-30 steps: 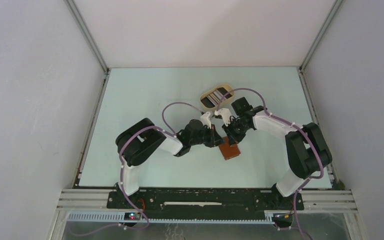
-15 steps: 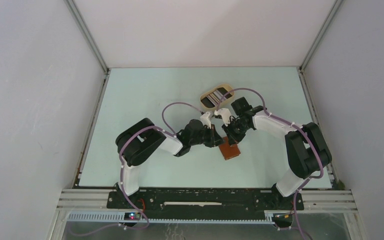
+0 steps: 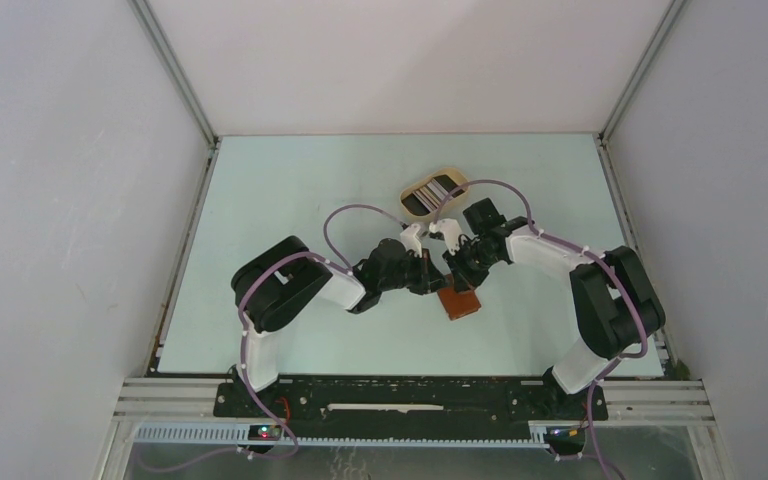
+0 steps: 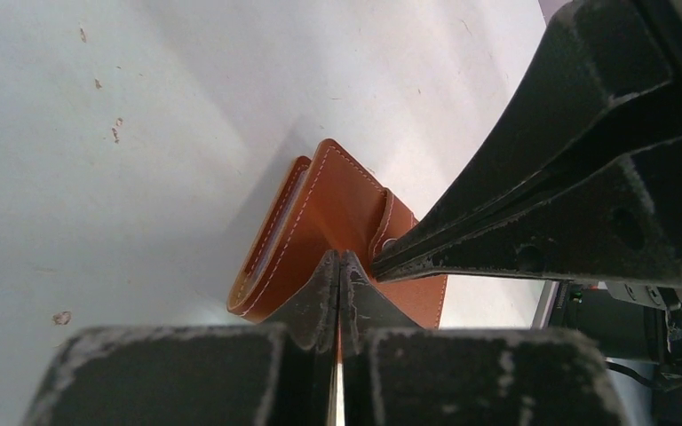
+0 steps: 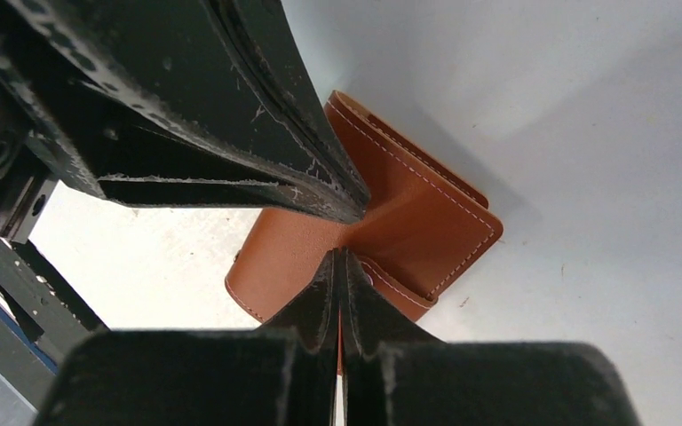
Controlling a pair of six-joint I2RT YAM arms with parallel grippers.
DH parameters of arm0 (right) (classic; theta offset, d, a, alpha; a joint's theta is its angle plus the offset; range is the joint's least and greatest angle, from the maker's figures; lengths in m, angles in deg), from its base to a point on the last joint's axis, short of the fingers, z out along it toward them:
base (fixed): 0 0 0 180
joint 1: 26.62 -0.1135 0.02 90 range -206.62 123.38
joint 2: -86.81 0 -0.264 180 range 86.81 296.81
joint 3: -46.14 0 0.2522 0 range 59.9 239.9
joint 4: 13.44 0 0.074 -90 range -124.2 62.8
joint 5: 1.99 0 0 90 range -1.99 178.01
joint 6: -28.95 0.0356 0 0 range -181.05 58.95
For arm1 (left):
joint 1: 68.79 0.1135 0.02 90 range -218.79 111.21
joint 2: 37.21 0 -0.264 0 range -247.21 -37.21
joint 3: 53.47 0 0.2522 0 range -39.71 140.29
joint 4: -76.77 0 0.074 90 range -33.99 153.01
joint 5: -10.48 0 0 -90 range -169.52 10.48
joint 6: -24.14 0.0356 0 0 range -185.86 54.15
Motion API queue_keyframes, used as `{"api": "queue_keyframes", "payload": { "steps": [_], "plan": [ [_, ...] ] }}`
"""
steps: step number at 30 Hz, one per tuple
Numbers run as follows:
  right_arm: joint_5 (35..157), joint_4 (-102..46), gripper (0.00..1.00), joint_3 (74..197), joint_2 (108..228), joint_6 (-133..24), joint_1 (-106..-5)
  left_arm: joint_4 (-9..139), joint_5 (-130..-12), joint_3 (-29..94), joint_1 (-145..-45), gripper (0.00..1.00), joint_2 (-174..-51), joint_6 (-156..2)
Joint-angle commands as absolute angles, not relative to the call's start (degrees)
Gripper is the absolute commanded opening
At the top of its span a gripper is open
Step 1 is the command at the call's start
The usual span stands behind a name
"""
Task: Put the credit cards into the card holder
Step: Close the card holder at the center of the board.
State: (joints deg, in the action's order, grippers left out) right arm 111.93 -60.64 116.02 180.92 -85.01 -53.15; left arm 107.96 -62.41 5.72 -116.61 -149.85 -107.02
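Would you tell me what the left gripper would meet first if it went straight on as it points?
The card holder: the shut left gripper points right at its brown leather, apparently touching it, with the right gripper alongside.

The card holder (image 4: pixel 342 200) is smooth reddish-brown leather with a soft sheen and pale stitching along its edges. The left gripper (image 4: pixel 339 259) and right gripper (image 5: pixel 339 257) have matt black plastic fingers, scuffed grey and rough at the rims. The table (image 4: pixel 98 177) is pale, smooth and matt, flecked with small marks. At 12 o'clock from the card holder, the tray (image 3: pixel 405 190) has a beige rim, its material too small to tell.
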Motion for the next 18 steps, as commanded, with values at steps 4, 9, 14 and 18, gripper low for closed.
{"api": "queue_keyframes", "payload": {
  "steps": [4,9,14,18],
  "plan": [
    [110.9,-65.3,0.00,112.1,182.8,-85.3,-50.9,113.2,-61.7,4.4,-117.0,0.00,-147.6,-104.9],
    [112.7,-65.3,0.00,112.2,181.6,-85.6,-49.5,115.2,-61.5,3.5,-117.0,0.00,-146.9,-104.9],
    [117.5,-66.6,0.23,113.8,180.4,-87.0,-49.4,117.8,-60.9,2.1,-117.1,0.02,-145.9,-104.7],
    [121.8,-67.5,0.36,115.3,178.0,-87.9,-49.4,119.7,-61.0,0.7,-117.3,0.06,-144.4,-104.3]
  ]
}}
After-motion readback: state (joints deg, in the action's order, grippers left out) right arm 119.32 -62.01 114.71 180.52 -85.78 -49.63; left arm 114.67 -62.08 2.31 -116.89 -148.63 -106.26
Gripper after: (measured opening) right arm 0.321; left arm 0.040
